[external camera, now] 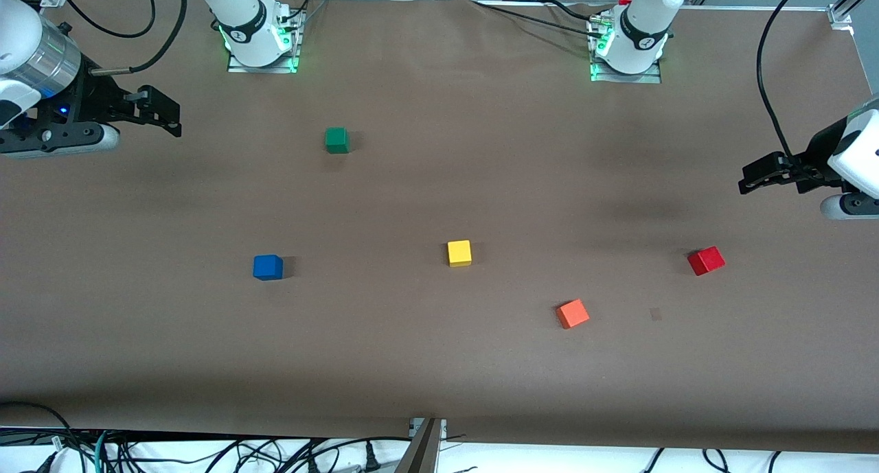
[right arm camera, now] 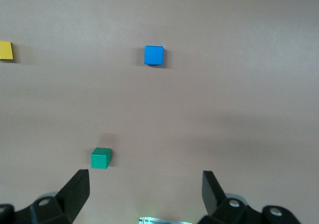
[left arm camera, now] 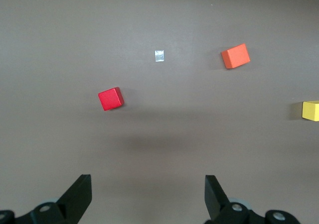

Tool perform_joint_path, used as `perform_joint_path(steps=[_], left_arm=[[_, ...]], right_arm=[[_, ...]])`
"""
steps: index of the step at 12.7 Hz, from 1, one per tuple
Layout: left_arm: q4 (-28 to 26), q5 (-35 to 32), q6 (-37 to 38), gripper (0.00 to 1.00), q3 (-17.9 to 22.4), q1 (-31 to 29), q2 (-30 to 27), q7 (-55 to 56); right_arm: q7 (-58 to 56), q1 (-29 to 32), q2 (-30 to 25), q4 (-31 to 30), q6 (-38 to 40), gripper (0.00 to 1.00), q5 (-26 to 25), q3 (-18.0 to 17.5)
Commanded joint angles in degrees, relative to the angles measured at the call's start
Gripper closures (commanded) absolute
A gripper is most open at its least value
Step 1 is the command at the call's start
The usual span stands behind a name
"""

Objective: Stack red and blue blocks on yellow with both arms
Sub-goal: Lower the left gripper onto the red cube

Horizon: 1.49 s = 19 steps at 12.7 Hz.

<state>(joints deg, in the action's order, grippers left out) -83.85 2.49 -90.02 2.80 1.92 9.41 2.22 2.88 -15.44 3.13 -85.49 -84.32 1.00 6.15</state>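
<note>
Both arms hang high at the edges of the brown desk (external camera: 439,377), nothing in hand. The left gripper (external camera: 745,183) hovers over the left arm's end of the desk, jaws spread wide and empty; its wrist camera looks down between the two black fingers (left arm camera: 79,194) at bare desk. The right gripper (external camera: 175,126) hovers over the right arm's end, jaws just as wide and just as empty, fingers (right arm camera: 77,191) framing open surface.

Down on the desk, five cubes, all apart, none stacked. The yellow cube (external camera: 459,252) sits near the middle. The blue cube (external camera: 268,267) rests toward the right arm's end, about level with the yellow one and well apart from it. The red cube (external camera: 706,260) lies toward the left arm's end, turned at a slight angle, near the spot under the left gripper. The orange cube (external camera: 572,314) sits between yellow and red and nearer the front camera than both. The green cube (external camera: 336,140) stands farther from the camera than all the others, toward the right arm's base. A small pale square patch (left arm camera: 159,56) marks the desk between red and orange
</note>
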Motion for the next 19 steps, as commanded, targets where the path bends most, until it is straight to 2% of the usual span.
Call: perform_joint_path(steps=[1,12,15,19], left_arm=[[1.67,-0.29,0.37,0.00,0.27,0.37,0.87,0.24],[1.50,-0.20,-0.16,0.00,0.71,-1.38,3.06,-0.29],[1.41,-0.20,-2.25,0.00,0.54,-4.98,7.09,-0.37],[0.53,-0.46,-7.79,0.00,0.71,-6.39,14.13,0.41]], right_arm=[[-0.51,0.15,-1.37,-1.17,0.12,0.00,0.67,0.01],[-0.51,0.15,-1.37,-1.17,0.21,0.00,0.67,0.01],[-0.51,0.15,-1.37,-1.17,0.03,0.00,0.32,0.01],[-0.59,0.15,-1.37,-1.17,0.03,0.00,0.23,0.01]])
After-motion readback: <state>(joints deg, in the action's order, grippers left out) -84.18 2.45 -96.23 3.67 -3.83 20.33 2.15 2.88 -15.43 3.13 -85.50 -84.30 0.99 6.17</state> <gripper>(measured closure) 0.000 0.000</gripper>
